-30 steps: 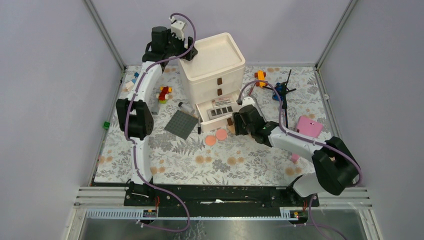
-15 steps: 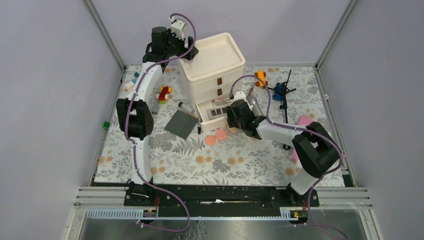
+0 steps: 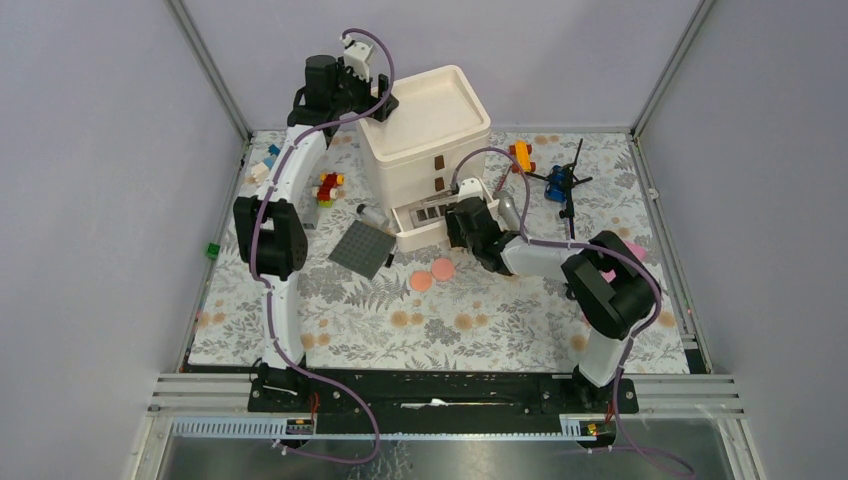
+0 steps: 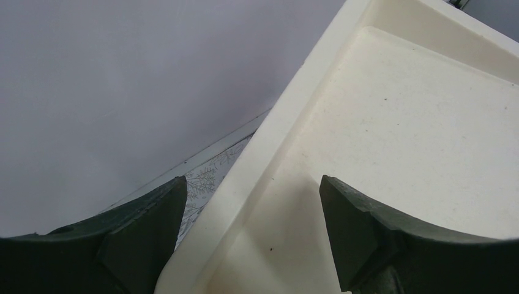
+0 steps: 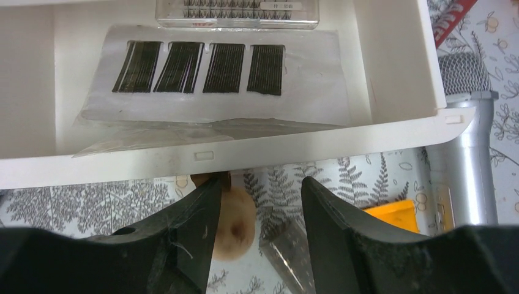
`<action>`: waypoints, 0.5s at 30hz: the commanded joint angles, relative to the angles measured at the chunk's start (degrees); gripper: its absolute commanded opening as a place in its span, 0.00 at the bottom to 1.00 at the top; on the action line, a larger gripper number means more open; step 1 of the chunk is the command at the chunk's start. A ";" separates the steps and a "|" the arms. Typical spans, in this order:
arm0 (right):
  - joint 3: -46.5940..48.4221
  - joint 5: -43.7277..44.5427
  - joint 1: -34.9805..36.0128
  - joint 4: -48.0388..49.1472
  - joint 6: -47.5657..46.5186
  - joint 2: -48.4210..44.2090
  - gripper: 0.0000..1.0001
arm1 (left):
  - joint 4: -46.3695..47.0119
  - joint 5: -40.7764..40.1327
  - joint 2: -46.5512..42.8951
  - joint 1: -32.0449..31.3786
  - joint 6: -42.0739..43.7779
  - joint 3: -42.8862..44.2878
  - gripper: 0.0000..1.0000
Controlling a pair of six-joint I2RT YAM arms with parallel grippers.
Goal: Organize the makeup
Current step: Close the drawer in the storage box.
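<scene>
Your right gripper (image 5: 257, 191) stands parted, empty. The brown drawer handle (image 5: 211, 179) sits just ahead, off-centre, possibly touching one finger. Your left gripper (image 4: 251, 202) is likewise parted, empty.

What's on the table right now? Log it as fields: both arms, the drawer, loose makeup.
left jaws: open, straddling the rim of the top tray of the drawer unit
right jaws: open, at the bottom drawer front, beside its brown knob
drawer contents: card of black strips, clear case
silver-grey tube: on the table, right of the drawer
salmon discs: two, on the table before the drawer
</scene>
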 commanded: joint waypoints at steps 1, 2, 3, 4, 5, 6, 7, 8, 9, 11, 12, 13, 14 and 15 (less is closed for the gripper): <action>3.67 2.99 -0.10 8.79 -1.58 2.90 0.59 | -3.63 1.17 -0.08 -1.68 1.07 -2.62 0.81; 3.95 3.20 -0.10 9.59 -1.87 3.47 0.59 | -3.62 1.13 -0.09 -1.72 1.10 -2.77 0.81; 4.35 3.46 -0.11 10.42 -2.12 4.13 0.59 | -3.63 1.19 -0.14 -1.71 1.16 -2.87 0.81; 4.83 3.68 -0.15 11.14 -2.28 4.78 0.59 | -3.63 1.21 -0.16 -1.73 1.12 -3.02 0.81; 5.31 4.14 -0.17 11.70 -2.46 5.44 0.59 | -3.61 1.17 -0.16 -1.71 1.17 -3.01 0.81; 5.82 4.27 -0.15 12.22 -2.54 6.17 0.59 | -3.63 1.22 -0.20 -1.80 1.16 -3.14 0.81; 6.32 4.65 -0.13 12.64 -2.58 6.81 0.59 | -3.63 1.28 -0.16 -1.79 1.10 -3.24 0.81; 6.74 5.01 -0.21 13.05 -2.48 7.39 0.60 | -3.63 1.29 -0.16 -1.89 1.09 -3.17 0.81; 7.01 5.18 -0.20 13.60 -2.38 7.82 0.60 | -3.61 1.35 -0.20 -1.94 1.09 -3.29 0.81; 7.44 5.07 -0.47 14.73 -2.15 8.50 0.60 | -3.55 1.28 -0.37 -2.20 1.24 -3.62 0.81; 7.66 4.90 -0.65 15.08 -2.10 8.75 0.60 | -3.58 1.29 -0.50 -2.32 1.41 -3.78 0.81; 7.97 4.54 -0.88 15.34 -2.07 9.07 0.60 | -3.63 1.11 -0.63 -2.41 1.56 -3.97 0.81; 8.33 4.25 -1.03 15.47 -2.13 9.35 0.60 | -3.63 1.08 -0.83 -2.50 1.64 -4.13 0.81; 8.87 3.84 -1.32 15.48 -2.18 9.68 0.60 | -3.62 1.00 -1.01 -2.56 1.74 -4.24 0.81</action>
